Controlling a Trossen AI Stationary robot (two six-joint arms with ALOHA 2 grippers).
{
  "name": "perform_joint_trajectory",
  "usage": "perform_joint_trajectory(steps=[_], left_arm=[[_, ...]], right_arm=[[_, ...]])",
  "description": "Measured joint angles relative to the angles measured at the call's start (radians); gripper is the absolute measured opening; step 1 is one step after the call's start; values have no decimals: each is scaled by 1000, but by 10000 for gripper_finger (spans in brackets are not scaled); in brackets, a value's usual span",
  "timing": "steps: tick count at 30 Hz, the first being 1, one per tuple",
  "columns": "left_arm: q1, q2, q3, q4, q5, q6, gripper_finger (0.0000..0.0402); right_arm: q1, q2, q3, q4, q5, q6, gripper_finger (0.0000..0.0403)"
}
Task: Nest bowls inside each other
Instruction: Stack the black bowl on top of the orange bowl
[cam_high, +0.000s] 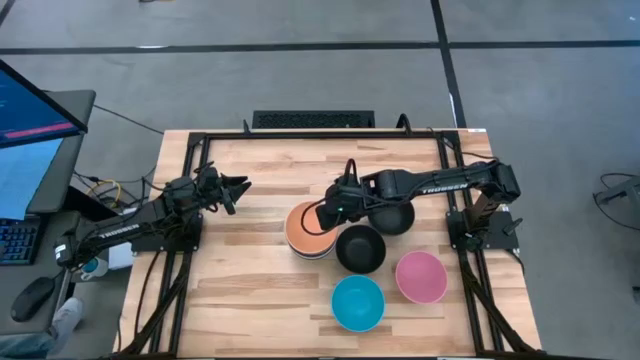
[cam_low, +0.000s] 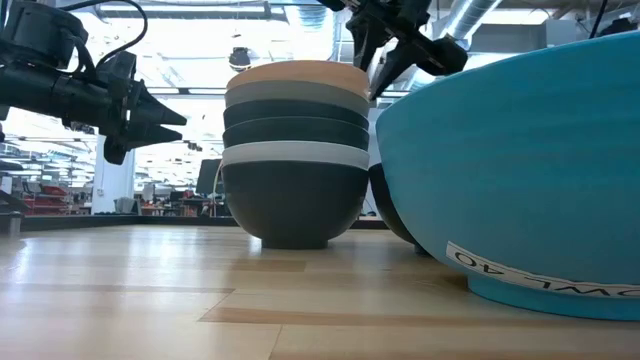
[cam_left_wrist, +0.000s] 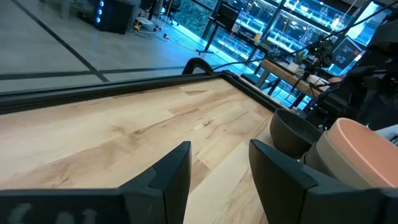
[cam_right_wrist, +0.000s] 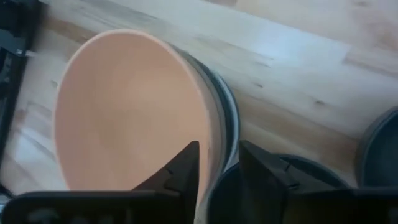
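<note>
At the centre of the table (cam_high: 260, 300), a stack of nested bowls (cam_low: 295, 150) is seen, with the orange bowl (cam_high: 305, 227) on top; below it grey, dark and white rims are visible in the low view. The right gripper (cam_right_wrist: 219, 163) is placed over the rim of the orange bowl at about 3 o'clock, one finger inside the wall and one outside, with a narrow gap; whether the wall is pressed cannot be told.

Loose bowls are lying around: a black bowl (cam_high: 360, 248) touching the stack at 4 o'clock, another black bowl (cam_high: 392, 217) under the right arm, the blue bowl (cam_high: 358, 303) and the pink bowl (cam_high: 421, 277) toward 5 o'clock. The left gripper (cam_left_wrist: 217, 165) is held open, well apart at 9 o'clock, and waits.

Such bowls are judged to be light, stiff and smooth, so a slip is possible. The thin rim is the best place to be pinched, one finger on each side of the wall.
</note>
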Motion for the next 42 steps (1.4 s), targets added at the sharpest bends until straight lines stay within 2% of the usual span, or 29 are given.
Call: perform_joint_trajectory(steps=[5,9,15,18,21,23,29,32,38,42], left_arm=[[0,0,0,0,0,0,153],[0,0,0,0,0,0,153],[0,0,0,2,0,0,153],[0,0,0,2,1,0,153],[0,0,0,1,-1,0,153],[0,0,0,1,-1,0,153],[0,0,0,1,-2,0,153],[0,0,0,1,-2,0,153],[0,0,0,2,-2,0,153],[0,0,0,2,-3,0,153]], right_arm=[[-10,-1,0,-33,73,-9,164],[-12,-49,2,-40,147,-17,183],[-52,-182,0,-294,223,-57,196],[-87,-283,-13,-374,220,-92,190],[-146,-388,-87,-393,163,-79,175],[-186,-465,-183,-387,112,-54,162],[-244,-645,-527,-173,-45,10,132],[-259,-693,-646,-165,-78,53,128],[-266,-739,-741,-265,-103,71,147],[-262,-760,-759,-218,-149,35,162]])
